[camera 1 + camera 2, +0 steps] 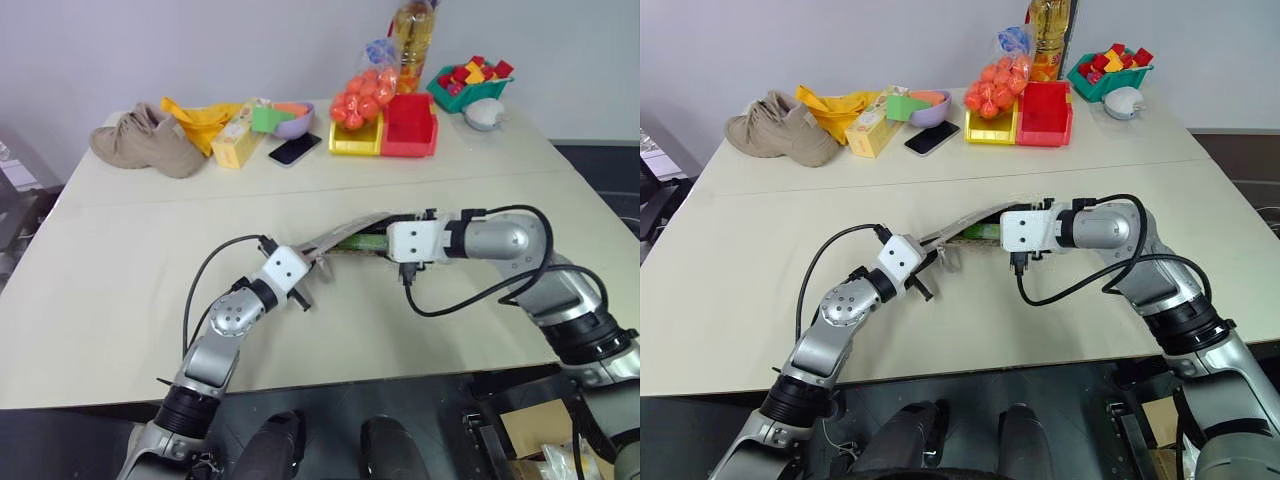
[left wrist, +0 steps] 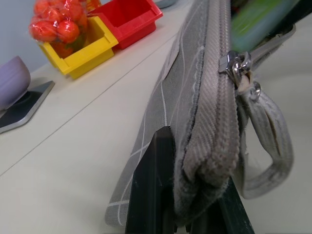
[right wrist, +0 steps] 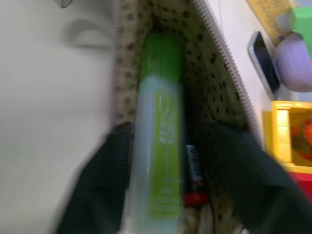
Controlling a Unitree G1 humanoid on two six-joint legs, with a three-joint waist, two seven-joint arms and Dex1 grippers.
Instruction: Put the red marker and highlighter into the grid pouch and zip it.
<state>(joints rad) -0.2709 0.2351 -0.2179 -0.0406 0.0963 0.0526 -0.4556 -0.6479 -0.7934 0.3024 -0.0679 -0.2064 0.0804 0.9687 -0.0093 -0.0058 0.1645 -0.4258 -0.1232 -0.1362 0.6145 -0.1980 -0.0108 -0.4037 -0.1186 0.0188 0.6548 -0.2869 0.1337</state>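
Your left hand (image 1: 305, 283) clamps the grid pouch (image 2: 204, 97); right hand (image 3: 170, 161), fingers apart, releases the highlighter (image 3: 158, 146) beside the red marker (image 3: 194, 175) — withdraw straight, then zip.

A: Can any writing be read here?

B: Not really. The light-green highlighter (image 3: 158, 146) lying in the open grey grid-lined fabric pouch (image 3: 214, 83) carries pale print along its barrel, too blurred to make out.

A: Anything else?

B: No legible text elsewhere.
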